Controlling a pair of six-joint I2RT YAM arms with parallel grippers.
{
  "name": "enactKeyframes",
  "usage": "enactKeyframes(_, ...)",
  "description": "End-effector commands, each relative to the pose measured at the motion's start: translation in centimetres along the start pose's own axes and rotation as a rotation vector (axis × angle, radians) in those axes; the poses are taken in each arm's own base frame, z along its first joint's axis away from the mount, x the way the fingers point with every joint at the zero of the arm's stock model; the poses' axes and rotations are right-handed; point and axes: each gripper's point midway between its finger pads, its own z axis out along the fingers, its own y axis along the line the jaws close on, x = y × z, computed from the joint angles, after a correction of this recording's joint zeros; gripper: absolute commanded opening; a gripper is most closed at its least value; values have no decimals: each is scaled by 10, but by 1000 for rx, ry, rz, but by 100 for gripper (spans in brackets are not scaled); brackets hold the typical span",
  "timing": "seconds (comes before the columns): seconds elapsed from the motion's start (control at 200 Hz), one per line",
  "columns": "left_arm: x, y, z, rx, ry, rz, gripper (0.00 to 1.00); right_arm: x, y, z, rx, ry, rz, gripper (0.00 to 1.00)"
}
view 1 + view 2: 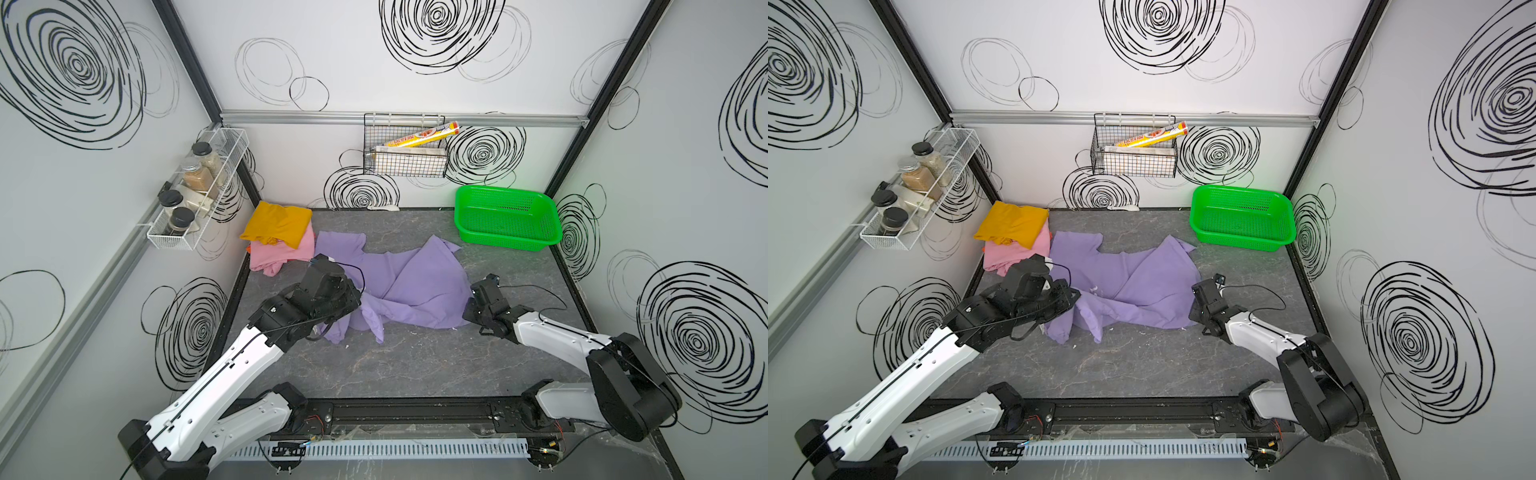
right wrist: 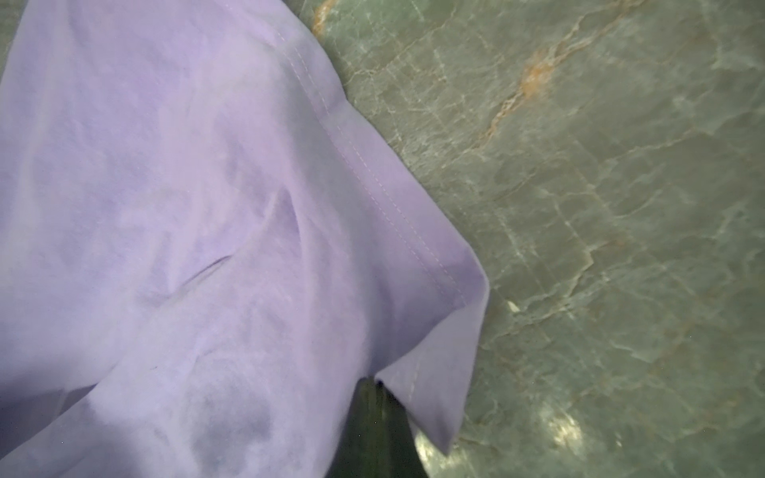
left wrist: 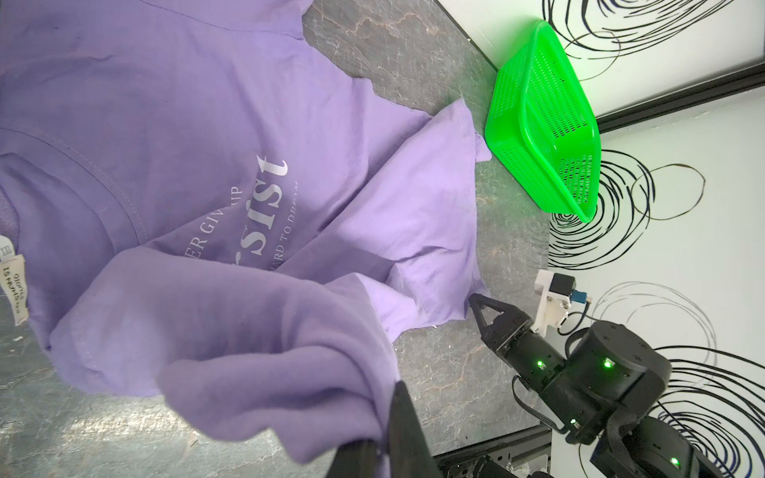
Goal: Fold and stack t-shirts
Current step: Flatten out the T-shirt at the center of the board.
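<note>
The lavender t-shirt (image 1: 407, 282) is lying crumpled near the green basket (image 1: 507, 224), while the mustard t-shirt (image 1: 278, 224) is resting on the pink t-shirt (image 1: 282, 254), well apart from that basket, apparently as the stack. The left gripper (image 3: 385, 430) is clamping a bunched fold and the right gripper (image 3: 475, 301) is pinching the hem, likely for spreading it flat.

We list: lavender t-shirt (image 1: 415, 282), white chest lettering (image 3: 265, 215); mustard-yellow t-shirt (image 1: 277, 224); pink t-shirt (image 1: 282, 251); bright green perforated basket (image 1: 505, 245); grey marbled tabletop (image 1: 415, 365), pale and rust veins; white walls (image 1: 374, 62), black scribbled swirls; robot arms (image 1: 249, 357), white with black joints.
</note>
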Motion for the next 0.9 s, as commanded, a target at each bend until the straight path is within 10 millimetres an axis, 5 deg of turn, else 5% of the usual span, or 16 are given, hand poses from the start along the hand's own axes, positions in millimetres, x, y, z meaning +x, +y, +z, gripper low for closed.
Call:
enactKeyframes(0.0,-8,-8,-2,41,-29,15,0,-24,7,-15,-5,-62,-26,0)
enactKeyframes(0.29,-8,-12,0,57,-27,17,0,-59,3,-53,29,-189,-42,0)
enactKeyframes(0.561,-16,-19,-5,60,-53,29,0,-113,19,-100,34,-328,-83,0)
enactKeyframes(0.896,-60,-61,-60,148,-200,28,0,-170,53,-168,-59,-481,-139,0)
